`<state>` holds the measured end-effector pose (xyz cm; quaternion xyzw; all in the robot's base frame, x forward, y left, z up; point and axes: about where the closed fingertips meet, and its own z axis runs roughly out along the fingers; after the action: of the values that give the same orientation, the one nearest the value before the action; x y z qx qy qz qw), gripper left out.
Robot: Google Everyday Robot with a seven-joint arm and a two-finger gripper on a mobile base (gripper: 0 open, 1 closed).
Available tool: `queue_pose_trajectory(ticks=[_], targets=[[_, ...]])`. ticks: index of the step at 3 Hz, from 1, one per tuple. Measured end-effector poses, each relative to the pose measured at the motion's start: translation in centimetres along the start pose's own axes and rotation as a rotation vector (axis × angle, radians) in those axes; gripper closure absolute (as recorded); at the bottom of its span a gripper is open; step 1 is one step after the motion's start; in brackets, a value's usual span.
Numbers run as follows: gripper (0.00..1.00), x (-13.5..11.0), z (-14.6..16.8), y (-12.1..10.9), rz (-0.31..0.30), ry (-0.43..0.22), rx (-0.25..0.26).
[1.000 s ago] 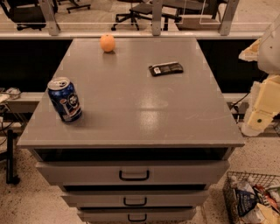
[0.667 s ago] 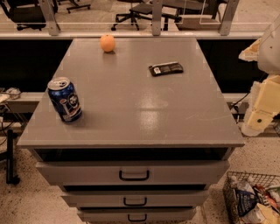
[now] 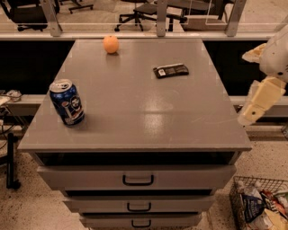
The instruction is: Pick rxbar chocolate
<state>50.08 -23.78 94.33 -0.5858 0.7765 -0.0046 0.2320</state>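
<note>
Desk (image 3: 135, 121): flat grey top, matching grey drawer fronts (image 3: 90, 177).
Rxbar chocolate (image 3: 171, 70), far right: dark brown-black wrapper, small white label patch.
Soda can (image 3: 66, 102), near left: blue with white markings, silver top.
Orange fruit (image 3: 110, 44), far left: plain orange.
Gripper (image 3: 252, 110), off the desk's right edge: pale cream.
Floor (image 3: 36, 211): speckled beige.

1 cabinet top (image 3: 135, 121) w/ 3 items on it: 1 rxbar chocolate (image 3: 171, 70), 1 blue soda can (image 3: 66, 102), 1 orange fruit (image 3: 110, 44). Below: 3 drawers (image 3: 90, 178), 1 handle (image 3: 137, 180) ea. 1 wire basket (image 3: 237, 197) on floor, btm right; contents too jumbled to count. Bkgd: at least 2 office chairs (image 3: 135, 11), partly cut off. 1 gripper (image 3: 260, 101), at right edge, beside the cabinet.
</note>
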Motion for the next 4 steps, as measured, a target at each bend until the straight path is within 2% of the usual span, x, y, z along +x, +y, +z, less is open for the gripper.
queue_pose_trajectory(ticks=[1,2,3,4], targets=[[0.0,0.2,3.4,-4.9,0.044,-0.127,0.043],[0.0,-0.8,6.6,-8.8,0.092,-0.262,0.049],[0.0,-3.0,9.4,-11.2,0.154,-0.376,0.015],[0.0,-6.1,11.9,-12.6,0.205,-0.456,-0.01]])
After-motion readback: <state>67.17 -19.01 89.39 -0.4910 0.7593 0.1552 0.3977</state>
